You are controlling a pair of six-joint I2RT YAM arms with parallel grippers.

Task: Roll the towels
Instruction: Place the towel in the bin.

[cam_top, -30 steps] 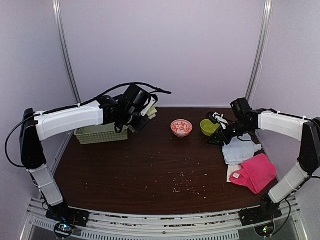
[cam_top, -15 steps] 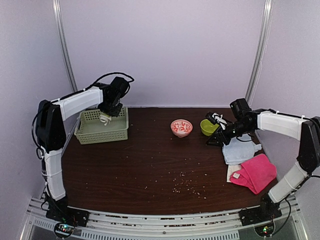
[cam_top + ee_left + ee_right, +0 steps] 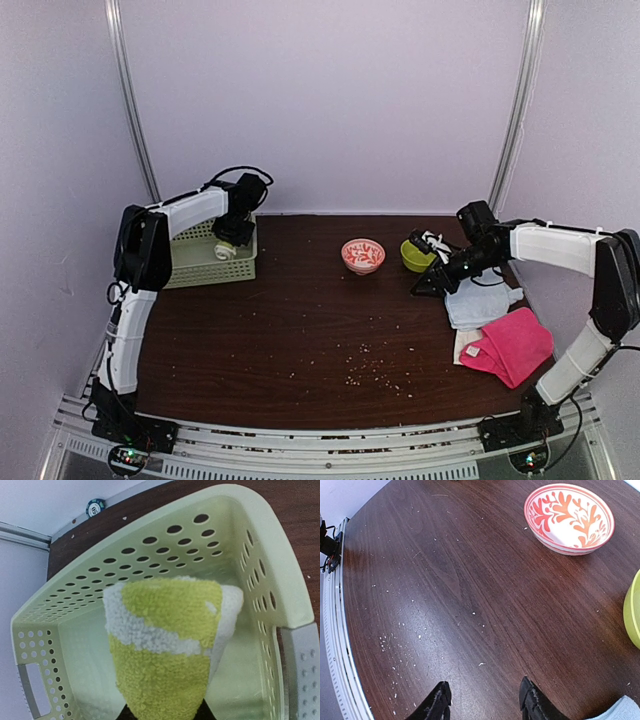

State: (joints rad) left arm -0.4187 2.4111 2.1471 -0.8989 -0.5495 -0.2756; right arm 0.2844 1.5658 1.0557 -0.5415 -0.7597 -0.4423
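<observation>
We find the left hand [image 3: 231, 242] pinching the rolled yellow towel [image 3: 165, 645] over the inside of the basket [image 3: 150, 545], which stands at the far left of the bench [image 3: 445, 580]. The right hand [image 3: 482, 702] is spread, gripping nothing, low over the bench just beside the blue towel [image 3: 478, 303]. Nearer to us, the pink towel [image 3: 514, 345] overlaps the cream towel [image 3: 465, 346]. A red bowl [image 3: 568, 517] and a green bowl [image 3: 414, 254] stand behind.

The yellow towel [image 3: 165, 645] hides the left gripper [image 3: 230, 246] — lime bowl [image 3: 632, 612] cut off at edge.
</observation>
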